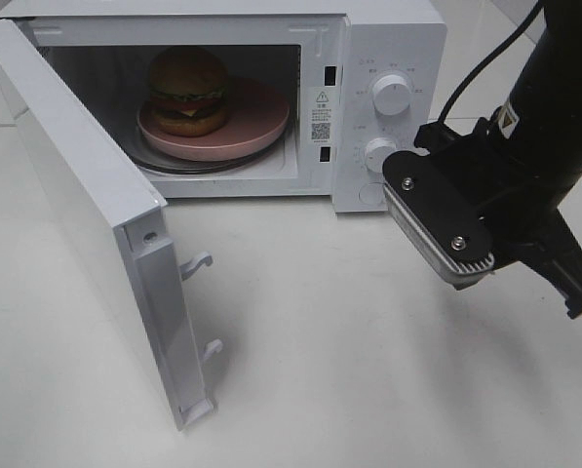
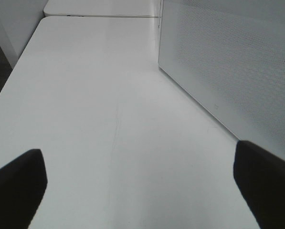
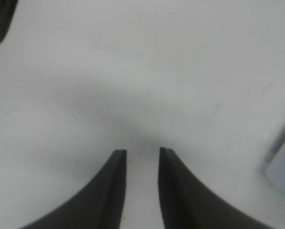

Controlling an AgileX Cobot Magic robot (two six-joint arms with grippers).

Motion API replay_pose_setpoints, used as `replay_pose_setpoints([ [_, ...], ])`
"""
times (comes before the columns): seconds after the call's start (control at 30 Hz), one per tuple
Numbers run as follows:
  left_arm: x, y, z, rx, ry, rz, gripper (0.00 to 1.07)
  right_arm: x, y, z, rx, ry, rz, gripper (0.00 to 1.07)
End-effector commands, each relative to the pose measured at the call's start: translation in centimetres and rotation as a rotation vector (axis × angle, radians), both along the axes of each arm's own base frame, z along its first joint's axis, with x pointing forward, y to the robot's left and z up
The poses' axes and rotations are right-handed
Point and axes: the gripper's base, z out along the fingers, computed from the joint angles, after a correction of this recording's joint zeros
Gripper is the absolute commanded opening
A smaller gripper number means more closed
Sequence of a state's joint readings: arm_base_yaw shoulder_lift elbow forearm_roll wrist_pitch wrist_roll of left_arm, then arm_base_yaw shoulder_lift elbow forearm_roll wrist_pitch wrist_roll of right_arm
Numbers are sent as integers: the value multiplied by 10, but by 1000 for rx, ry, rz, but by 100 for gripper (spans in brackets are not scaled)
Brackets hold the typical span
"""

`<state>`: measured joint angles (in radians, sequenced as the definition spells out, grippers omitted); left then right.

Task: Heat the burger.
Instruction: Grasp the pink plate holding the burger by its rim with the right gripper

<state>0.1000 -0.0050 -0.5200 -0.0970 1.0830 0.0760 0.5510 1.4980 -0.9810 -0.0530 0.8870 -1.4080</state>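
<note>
The burger [image 1: 187, 90], with its brown bun, lettuce and cheese, sits on a round pink plate [image 1: 256, 122] on the turntable inside the open microwave [image 1: 388, 39]. My right gripper [image 1: 578, 292] hangs over the table to the right of the microwave, well outside the cavity. In the right wrist view the right gripper [image 3: 141, 155] has its fingers a narrow gap apart, with only bare table between them. My left gripper [image 2: 137, 157] stands wide open over the table beside the microwave's open door, holding nothing. It is out of the exterior high view.
The microwave door [image 1: 96, 214] is swung fully open toward the front left, its two latch hooks [image 1: 198, 263] sticking out. Two white knobs [image 1: 392, 96] sit on the control panel. White tabletop [image 1: 320, 370] spreads in front.
</note>
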Motion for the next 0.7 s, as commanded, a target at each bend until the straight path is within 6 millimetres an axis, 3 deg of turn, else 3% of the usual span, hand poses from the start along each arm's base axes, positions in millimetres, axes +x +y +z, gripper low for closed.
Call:
replay_pose_setpoints([
  [0.03,0,0,0,-5,-18,3,100,5,1,5,29,-66,-3,51],
  [0.07,0,0,0,-5,-18,3,100,6,2,5,39,-72,-22,58],
  [0.1,0,0,0,-5,-18,3,100,6,2,5,39,-72,-22,58],
  [0.13,0,0,0,-5,-18,3,100,7,3,5,58,-79,-73,71],
  [0.17,0,0,0,-5,-18,3,100,7,3,5,68,-84,-97,78],
  [0.2,0,0,0,-5,-18,3,100,7,3,5,68,-84,-97,78],
  [0.23,0,0,0,-5,-18,3,100,8,4,6,81,-88,-138,88],
  [0.27,0,0,0,-5,-18,3,100,8,4,6,84,-88,-147,90],
  [0.33,0,0,0,-5,-18,3,100,9,4,6,92,-96,-154,94],
  [0.7,0,0,0,-5,-18,3,100,13,12,9,134,-175,-98,93],
])
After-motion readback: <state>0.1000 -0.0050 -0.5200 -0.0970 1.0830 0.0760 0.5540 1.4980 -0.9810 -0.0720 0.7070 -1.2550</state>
